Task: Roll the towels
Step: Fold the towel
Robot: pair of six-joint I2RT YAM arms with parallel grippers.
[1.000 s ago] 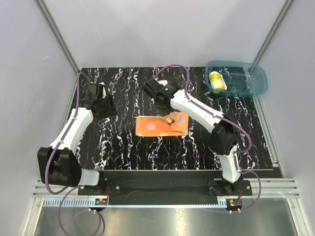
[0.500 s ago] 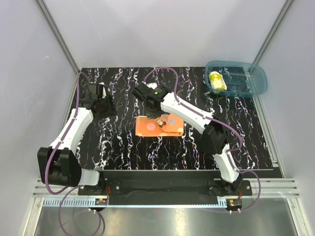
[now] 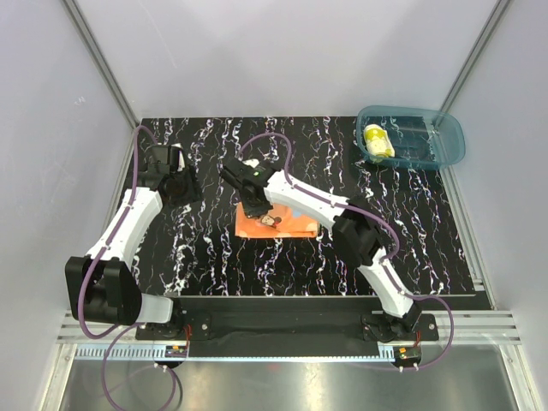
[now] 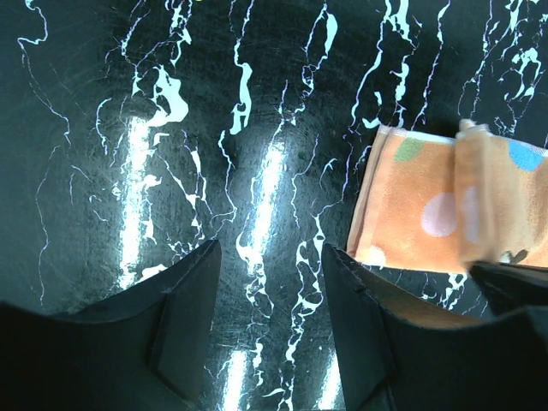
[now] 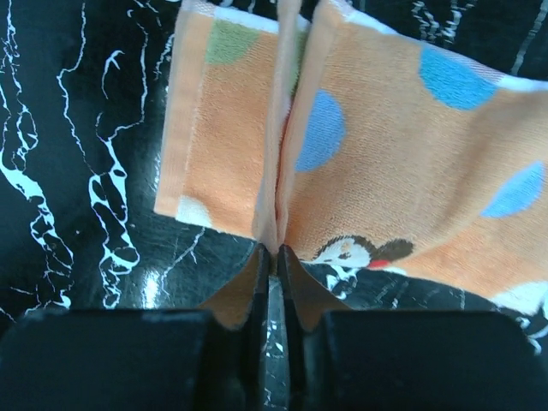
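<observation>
The orange towel [image 3: 287,223] with light-blue and white patches lies partly folded over itself on the black marbled table. My right gripper [image 3: 254,208] is shut on its lifted edge, as the right wrist view [image 5: 276,248] shows; the cloth [image 5: 402,163] drapes away on both sides. My left gripper [image 3: 171,181] is open and empty over bare table left of the towel, whose left end shows in the left wrist view [image 4: 428,214]. The yellow towel [image 3: 377,141] lies rolled up in the teal bin [image 3: 445,145] at the back right.
The table [image 3: 214,248] is black with white veins, framed by grey walls and metal rails. The right arm stretches diagonally across the table's middle from its base at the near right.
My right gripper has moved left across the towel with the held edge, folding the cloth further over itself. The left arm has not moved.
</observation>
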